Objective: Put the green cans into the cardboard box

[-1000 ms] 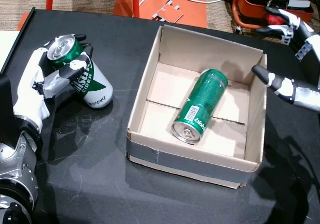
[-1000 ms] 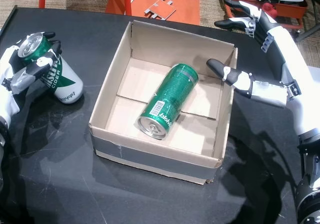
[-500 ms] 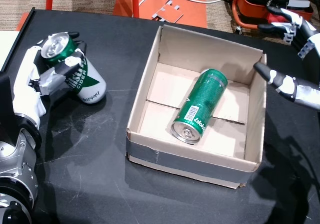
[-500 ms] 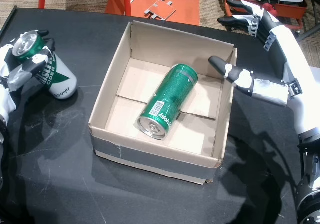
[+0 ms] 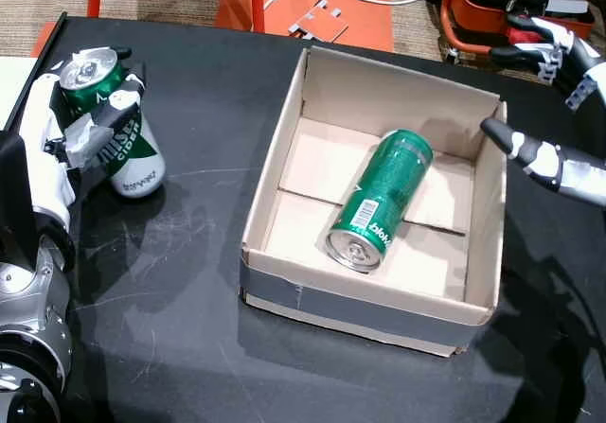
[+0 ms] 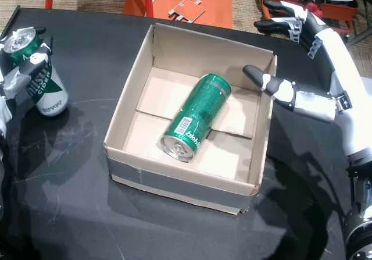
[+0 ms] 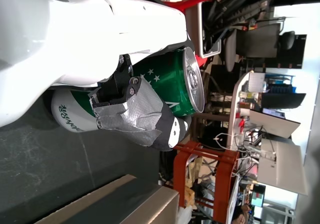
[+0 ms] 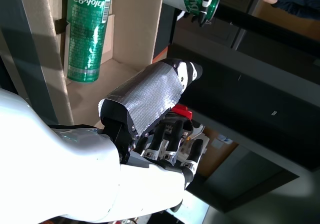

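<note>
The left hand (image 5: 76, 130) is wrapped around a green-and-white can (image 5: 118, 139), fingers closed over its upper half; the can stands tilted with its base on the black tabletop (image 5: 170, 328), its silver top leaning toward the hand's wrist. The left wrist view shows the taped thumb (image 7: 135, 114) pressed across the can's side. Well to the right of that hand sits the cardboard box (image 5: 284, 158), and a second green can (image 5: 379, 201) lies on its side inside it. The right hand (image 6: 290, 91) hovers at the box's far right wall, holding nothing, thumb stretched out over the rim and fingers spread apart.
</note>
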Robot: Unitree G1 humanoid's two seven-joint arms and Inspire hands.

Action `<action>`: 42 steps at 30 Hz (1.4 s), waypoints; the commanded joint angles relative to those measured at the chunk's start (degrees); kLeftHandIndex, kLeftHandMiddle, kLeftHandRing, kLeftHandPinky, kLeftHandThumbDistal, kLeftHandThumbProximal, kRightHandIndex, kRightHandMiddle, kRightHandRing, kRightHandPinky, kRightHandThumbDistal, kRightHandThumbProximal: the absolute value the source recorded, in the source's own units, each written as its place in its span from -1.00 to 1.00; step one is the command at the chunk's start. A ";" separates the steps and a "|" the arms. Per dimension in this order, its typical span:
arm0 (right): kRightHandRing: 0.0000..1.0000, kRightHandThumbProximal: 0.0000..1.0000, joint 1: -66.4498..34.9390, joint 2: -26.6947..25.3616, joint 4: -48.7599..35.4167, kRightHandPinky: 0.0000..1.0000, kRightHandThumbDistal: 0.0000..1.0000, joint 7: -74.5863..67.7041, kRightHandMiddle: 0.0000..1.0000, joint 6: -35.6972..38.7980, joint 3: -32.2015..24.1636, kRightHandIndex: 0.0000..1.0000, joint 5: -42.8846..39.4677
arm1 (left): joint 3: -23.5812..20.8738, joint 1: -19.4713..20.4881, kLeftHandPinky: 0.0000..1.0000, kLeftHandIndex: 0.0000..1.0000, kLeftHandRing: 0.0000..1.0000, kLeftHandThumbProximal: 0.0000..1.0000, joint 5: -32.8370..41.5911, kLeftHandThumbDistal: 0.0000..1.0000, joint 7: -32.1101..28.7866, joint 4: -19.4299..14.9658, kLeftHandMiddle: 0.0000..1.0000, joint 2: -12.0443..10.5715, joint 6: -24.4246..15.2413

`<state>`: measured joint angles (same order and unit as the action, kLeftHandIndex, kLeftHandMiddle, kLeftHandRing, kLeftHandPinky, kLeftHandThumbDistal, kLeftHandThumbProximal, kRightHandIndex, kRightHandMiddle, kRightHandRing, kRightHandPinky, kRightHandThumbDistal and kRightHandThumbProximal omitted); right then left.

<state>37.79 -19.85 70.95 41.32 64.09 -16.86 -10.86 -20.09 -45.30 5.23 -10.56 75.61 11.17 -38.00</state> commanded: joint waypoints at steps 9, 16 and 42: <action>0.35 0.07 -0.12 0.26 0.67 0.59 0.92 -0.62 0.34 -1.69 0.25 0.58 0.57 | -0.51 -7.69 -0.27 -0.23 -0.33 -1.00 2.98 -0.83 -9.44 -3.52 -0.38 -1.04 -14.61; 0.33 0.07 0.42 1.93 1.04 0.57 0.82 -3.19 0.35 -1.05 0.97 0.53 2.04 | 4.66 -15.62 -0.31 -0.44 -0.38 -1.00 -0.79 -0.52 -13.42 -5.06 -0.49 0.57 -23.79; 0.44 0.11 -0.11 1.99 -1.28 0.62 0.79 -12.35 0.50 8.30 -9.05 0.70 -5.88 | 71.92 -34.83 -0.27 -0.15 -0.26 -1.00 -88.55 -0.30 64.69 -1.86 -0.29 2.80 -10.85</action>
<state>38.81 -16.66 70.60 30.49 69.69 -23.42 -13.87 48.90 -76.19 -82.05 47.36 73.10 16.40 -50.68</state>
